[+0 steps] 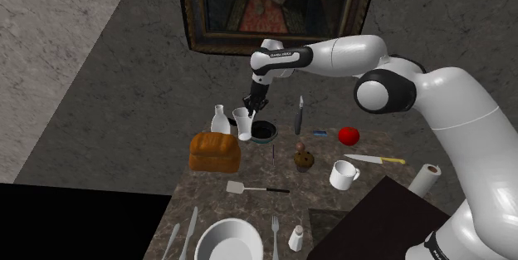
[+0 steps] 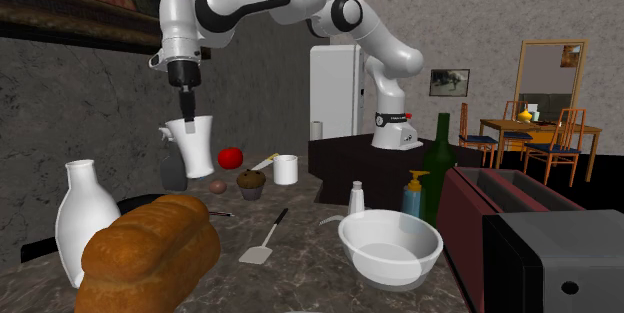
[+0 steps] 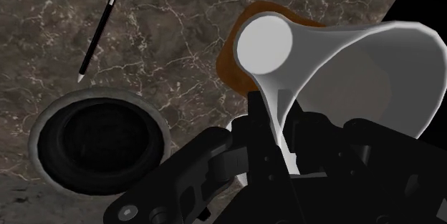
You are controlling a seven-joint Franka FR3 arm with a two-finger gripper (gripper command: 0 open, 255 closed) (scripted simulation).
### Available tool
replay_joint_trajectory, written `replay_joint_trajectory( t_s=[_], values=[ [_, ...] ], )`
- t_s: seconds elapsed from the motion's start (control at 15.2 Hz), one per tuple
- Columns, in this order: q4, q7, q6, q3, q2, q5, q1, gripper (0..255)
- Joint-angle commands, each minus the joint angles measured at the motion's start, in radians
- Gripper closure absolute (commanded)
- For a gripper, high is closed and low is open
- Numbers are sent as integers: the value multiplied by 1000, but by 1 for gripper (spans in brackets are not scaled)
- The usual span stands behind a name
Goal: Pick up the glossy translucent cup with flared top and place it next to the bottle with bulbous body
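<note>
Bread loaf (image 2: 150,251) on dark marbled table (image 2: 300,261) (grey walls (image 2: 90,101)), hand (image 2: 186,121) tight on white cup (image 2: 197,151)

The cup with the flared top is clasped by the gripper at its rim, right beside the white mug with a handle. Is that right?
Not quite. The gripper does clasp the cup at its rim, but the cup is beside the white bottle, not the mug, which stands well apart from it. The shoulder view shows this.
</note>
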Motion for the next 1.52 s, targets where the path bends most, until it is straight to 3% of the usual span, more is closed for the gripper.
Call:
replay_joint_trajectory(
  t_s=[0.0, 1.45],
  values=[
    [-3, -4, 15, 1, 12, 1, 0, 255],
    [-7, -54, 179, 12, 178, 18, 0, 255]
  ],
)
